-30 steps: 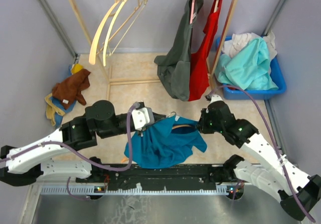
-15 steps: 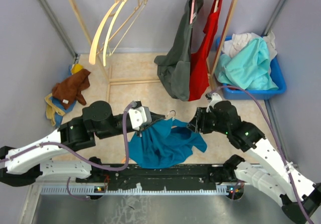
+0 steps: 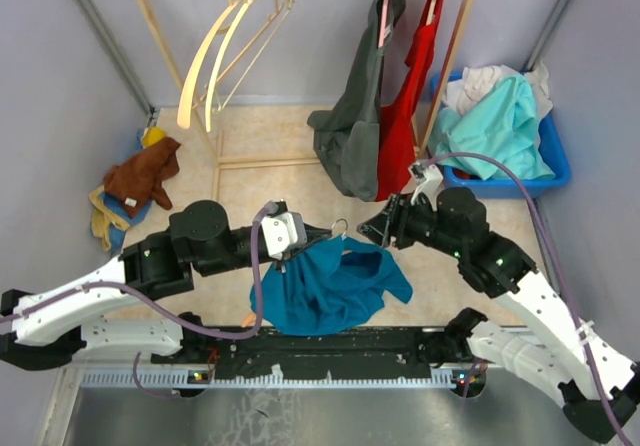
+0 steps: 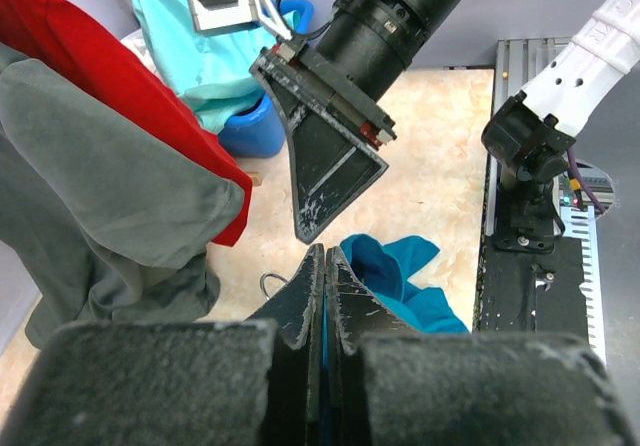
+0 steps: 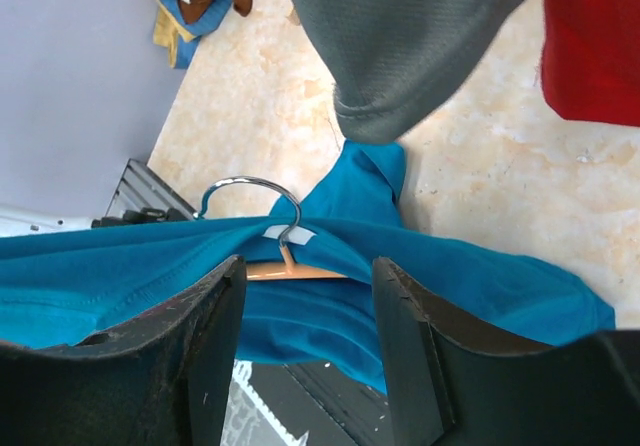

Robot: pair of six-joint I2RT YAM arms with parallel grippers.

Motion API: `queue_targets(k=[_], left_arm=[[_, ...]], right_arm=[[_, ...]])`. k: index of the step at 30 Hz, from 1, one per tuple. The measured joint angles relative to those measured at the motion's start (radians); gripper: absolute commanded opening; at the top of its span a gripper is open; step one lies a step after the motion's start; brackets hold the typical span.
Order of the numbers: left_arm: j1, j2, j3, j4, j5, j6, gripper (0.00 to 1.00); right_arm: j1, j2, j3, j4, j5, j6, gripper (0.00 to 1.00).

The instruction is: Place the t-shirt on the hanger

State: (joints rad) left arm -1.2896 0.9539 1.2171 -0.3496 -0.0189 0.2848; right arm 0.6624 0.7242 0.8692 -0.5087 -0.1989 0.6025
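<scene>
The teal-blue t-shirt (image 3: 330, 288) hangs in a bunch between the two arms, draped over the orange hanger (image 5: 290, 270). The hanger's silver hook (image 5: 262, 188) pokes out through the collar, and most of the hanger is hidden under cloth. My left gripper (image 3: 312, 236) is shut on the t-shirt's upper left edge, with teal cloth pinched between its fingers (image 4: 300, 296). My right gripper (image 3: 368, 231) stands open just right of the hook. In its wrist view the fingers (image 5: 212, 346) flank the collar and hanger neck without touching them.
A wooden rack (image 3: 452, 56) at the back carries cream hangers (image 3: 225, 46), a dark grey shirt (image 3: 355, 136) and a red garment (image 3: 405, 116). A blue bin (image 3: 555, 166) with an aqua garment (image 3: 500, 126) sits back right. Brown and yellow clothes (image 3: 135, 186) lie on the floor at left.
My right gripper has opened, let go of the t-shirt's right side and shifted up and left toward the hook. The left gripper keeps its hold at about the same place.
</scene>
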Motion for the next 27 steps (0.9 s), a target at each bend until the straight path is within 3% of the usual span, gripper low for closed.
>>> queue_targets(k=[9,27], left_arm=[[0.000,0.010,0.016,0.000,0.000,0.000,0.00],[0.000,0.030,0.032,-0.001,0.000,0.006,0.00]], right_arm=[[0.113,0.112,0.005,0.038,0.078,-0.023,0.53],[0.145,0.180,0.018,0.121,0.218,-0.069,0.47]])
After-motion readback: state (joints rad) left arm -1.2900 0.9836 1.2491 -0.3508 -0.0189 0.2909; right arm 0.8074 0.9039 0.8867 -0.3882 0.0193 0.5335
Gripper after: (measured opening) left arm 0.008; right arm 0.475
